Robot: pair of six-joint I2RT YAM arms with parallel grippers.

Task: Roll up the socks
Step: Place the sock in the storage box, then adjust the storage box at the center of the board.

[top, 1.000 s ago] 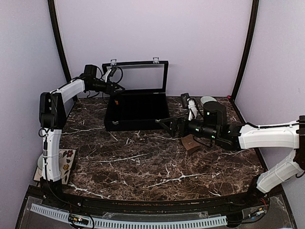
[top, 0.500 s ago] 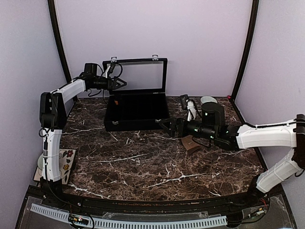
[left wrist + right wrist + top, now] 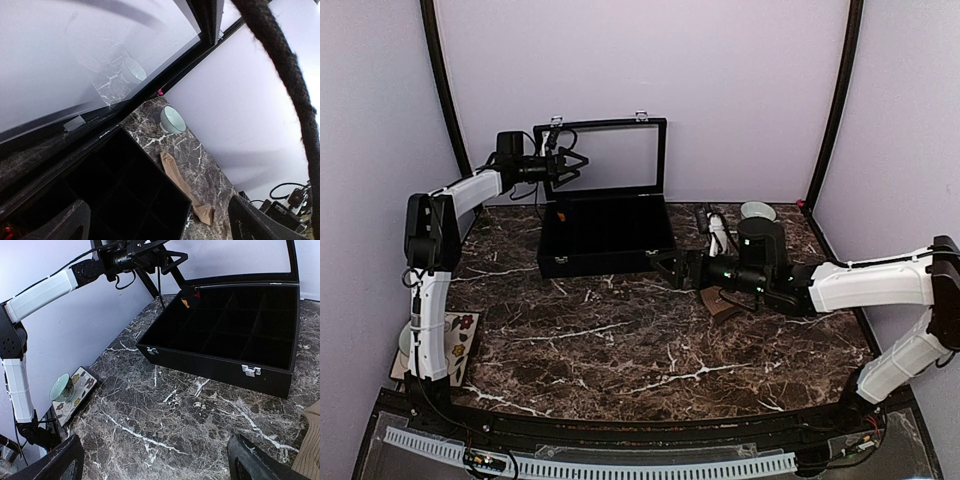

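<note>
Wide apart and empty, both the left jaws and the right jaws. The tan sock [image 3: 726,304] lies on the bench [image 3: 620,350] at 3 o'clock, under the right arm. The argyle sock [image 3: 189,299] sits in the black box [image 3: 215,365] at 11 o'clock. Light, limp fabric, I'd say: pinch 1 end and expect it to flop.

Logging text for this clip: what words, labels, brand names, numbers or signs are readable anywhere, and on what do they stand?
No readable text in any view.
Black case: plain walls and metal latches, no label.
Tile at the table's left edge: flower pattern only, no lettering.
Bowl and tan sock: unmarked.
White arm shells: no marking large enough to read.
</note>
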